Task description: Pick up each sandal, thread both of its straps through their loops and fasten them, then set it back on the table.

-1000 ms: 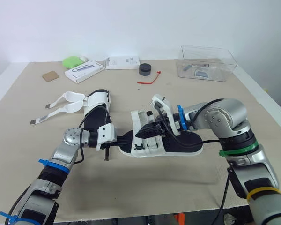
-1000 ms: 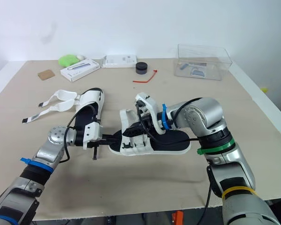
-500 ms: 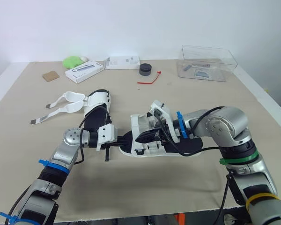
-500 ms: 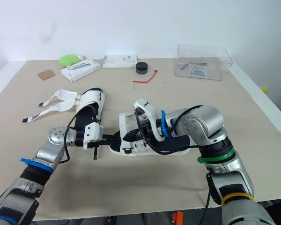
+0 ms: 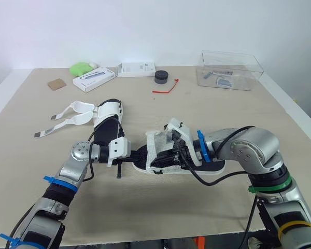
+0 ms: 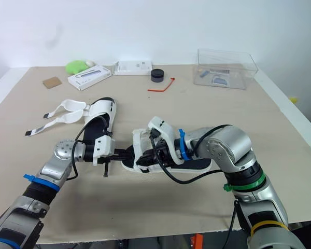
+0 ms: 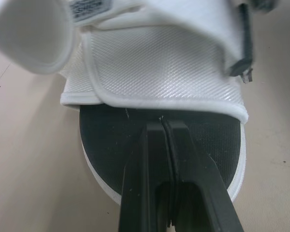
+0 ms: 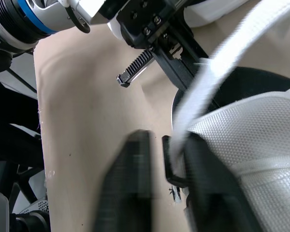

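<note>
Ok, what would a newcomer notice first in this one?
A white sandal in the middle of the table, the left end effector at its toe and the right end effector on its upper. Behind it to the left lies a second sandal, straps splayed open.

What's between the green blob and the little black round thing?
A white box lies between the green blob and the black round thing, seen in both eye views. A second white box sits beside the blob.

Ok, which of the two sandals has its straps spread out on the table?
The far sandal on the robot's left: two white straps trail across the table. The nearer sandal has its upper gathered over the footbed.
</note>
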`<action>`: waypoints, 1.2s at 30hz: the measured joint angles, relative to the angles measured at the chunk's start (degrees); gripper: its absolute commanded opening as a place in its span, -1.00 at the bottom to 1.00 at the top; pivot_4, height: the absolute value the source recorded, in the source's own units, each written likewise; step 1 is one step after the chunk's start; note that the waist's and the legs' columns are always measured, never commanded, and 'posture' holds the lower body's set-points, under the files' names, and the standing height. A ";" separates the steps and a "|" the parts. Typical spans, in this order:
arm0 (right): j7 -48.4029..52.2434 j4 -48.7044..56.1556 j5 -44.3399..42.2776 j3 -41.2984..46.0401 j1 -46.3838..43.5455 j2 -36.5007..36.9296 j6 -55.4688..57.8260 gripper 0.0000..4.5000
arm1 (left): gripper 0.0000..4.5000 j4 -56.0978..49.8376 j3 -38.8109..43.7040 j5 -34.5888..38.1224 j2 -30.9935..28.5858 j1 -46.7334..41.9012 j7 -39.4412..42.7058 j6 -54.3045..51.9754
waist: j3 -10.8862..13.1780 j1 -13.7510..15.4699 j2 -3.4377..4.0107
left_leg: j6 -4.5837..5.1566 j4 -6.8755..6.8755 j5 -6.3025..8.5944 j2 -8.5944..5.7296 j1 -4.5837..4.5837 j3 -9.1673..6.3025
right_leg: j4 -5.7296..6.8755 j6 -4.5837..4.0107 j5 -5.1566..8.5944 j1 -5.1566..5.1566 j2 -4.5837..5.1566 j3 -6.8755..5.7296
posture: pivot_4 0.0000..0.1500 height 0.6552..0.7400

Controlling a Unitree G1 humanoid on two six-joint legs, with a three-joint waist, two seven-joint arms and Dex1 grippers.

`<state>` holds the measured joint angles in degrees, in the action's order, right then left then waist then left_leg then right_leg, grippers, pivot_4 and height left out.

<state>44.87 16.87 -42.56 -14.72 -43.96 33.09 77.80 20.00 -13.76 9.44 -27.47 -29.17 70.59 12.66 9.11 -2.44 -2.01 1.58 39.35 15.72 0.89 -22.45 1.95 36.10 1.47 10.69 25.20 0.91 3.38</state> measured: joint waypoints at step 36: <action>-4.39 -2.76 1.65 3.58 1.90 -5.59 1.08 -0.99 | -1.00 0.77 0.03 0.00 0.04 -0.15 -0.20 0.79 | -0.01 -0.06 0.02 | 0.00 0.02 -0.04 -0.01 0.00 -0.07 | 0.03 -0.04 -0.05 -0.01 0.02 -0.07 | 1.00 1.00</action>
<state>40.47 14.11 -40.91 -11.13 -42.07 27.50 78.88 20.77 -13.74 9.44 -27.43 -29.32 70.40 13.45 9.11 -2.51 -1.98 1.58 39.37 15.69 0.89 -22.45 1.88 36.13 1.43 10.64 25.19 0.92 3.31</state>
